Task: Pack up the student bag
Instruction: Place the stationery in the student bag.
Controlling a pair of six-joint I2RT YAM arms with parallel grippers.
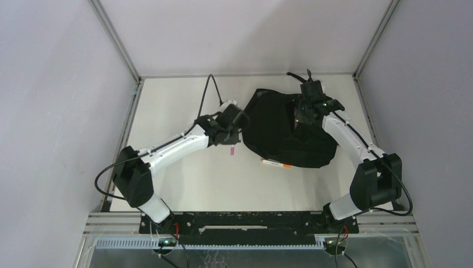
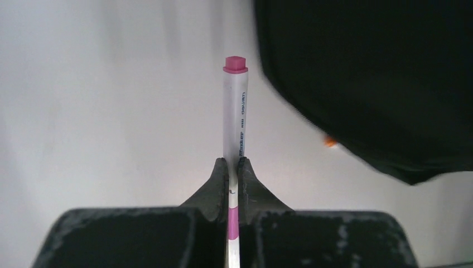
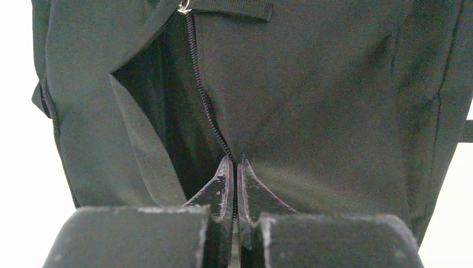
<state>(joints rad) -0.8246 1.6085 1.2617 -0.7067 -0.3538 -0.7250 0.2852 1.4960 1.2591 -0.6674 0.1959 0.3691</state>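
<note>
Student bag (image 1: 284, 131): black and slumped on the far right part of the table (image 1: 184, 106), its zipper (image 3: 203, 95) partly open.
Left arm: I see it reaching forward and to the right, wrist just beside the bag's left edge.
Left gripper (image 2: 233, 162): jaws pinched narrow on a white marker (image 2: 235, 106) whose pink cap points away from the wrist.
Right arm: bent at the elbow, wrist over the bag's top.
Right gripper (image 3: 235, 162): jaws closed tight on the bag's fabric at the zipper line.
Second marker (image 1: 276, 163): I see it against the bag's near edge.

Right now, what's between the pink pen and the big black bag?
Only bare white table, seen in the left wrist view. The pink pen, in the left gripper, is apart from the student bag.
</note>
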